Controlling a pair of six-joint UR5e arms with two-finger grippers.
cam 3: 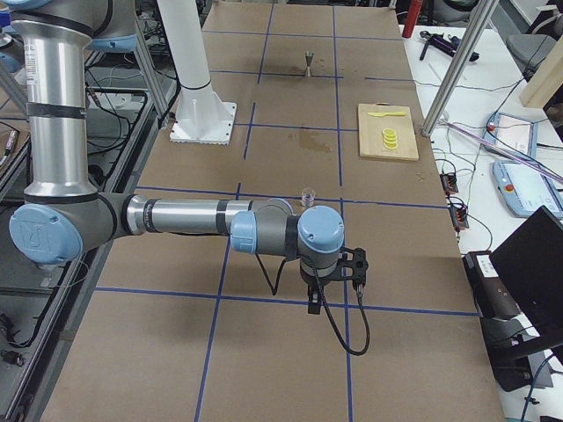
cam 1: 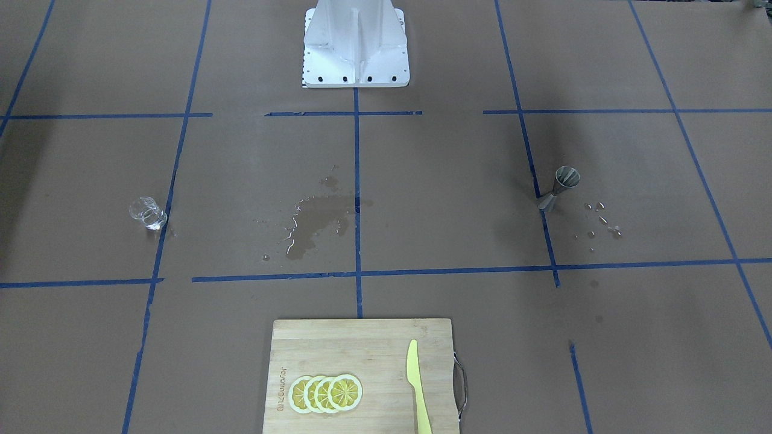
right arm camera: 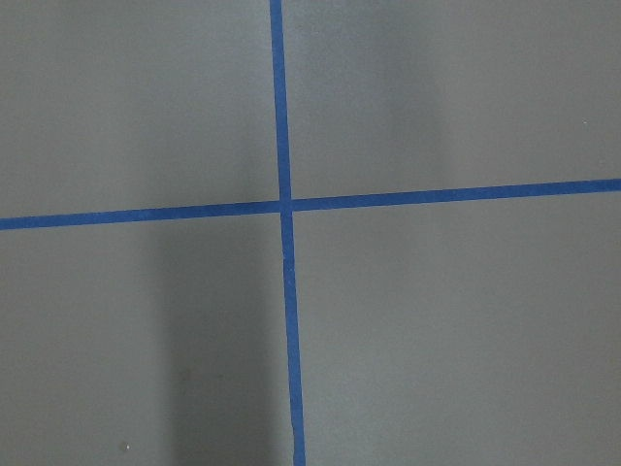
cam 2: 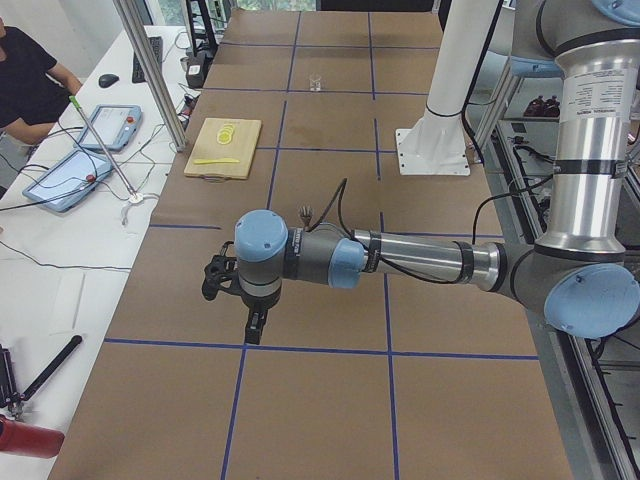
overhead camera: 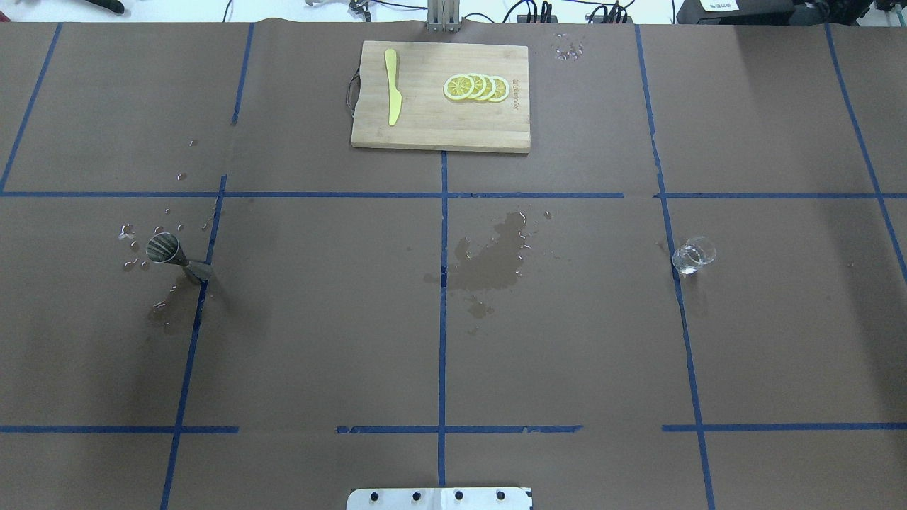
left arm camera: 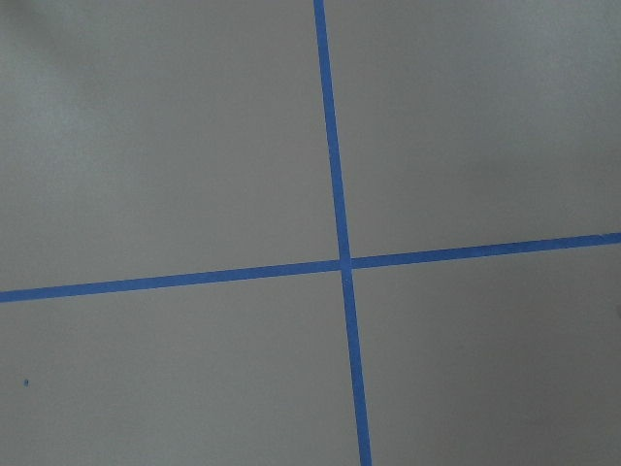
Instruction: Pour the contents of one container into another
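The left arm (cam 2: 420, 260) has its upper part upright by the table's long edge and its forearm level, reaching out over the table's left end. The wrist is turned down, so the left gripper (cam 2: 254, 333) points at the paper, near a crossing of blue tape (left arm camera: 342, 264). Whether its jaws are apart or together cannot be told.

The right arm (cam 3: 180, 217) mirrors this at the other end. The right gripper (cam 3: 313, 305) hangs downward well above the table (overhead camera: 319, 340), and its jaw state cannot be told either.

The jigger (overhead camera: 173, 256) stands on the robot's left side, touching a tape line, with droplets (overhead camera: 131, 230) around it. The glass (overhead camera: 693, 256) stands on the right side, just beside another line. Both are well apart from either gripper. Between them lies wide brown paper with a wet patch (overhead camera: 496, 255) in the middle.

A board (overhead camera: 425, 131) sits at the far edge, centred, bearing lemon slices (overhead camera: 476, 88) and a knife (overhead camera: 392, 95).
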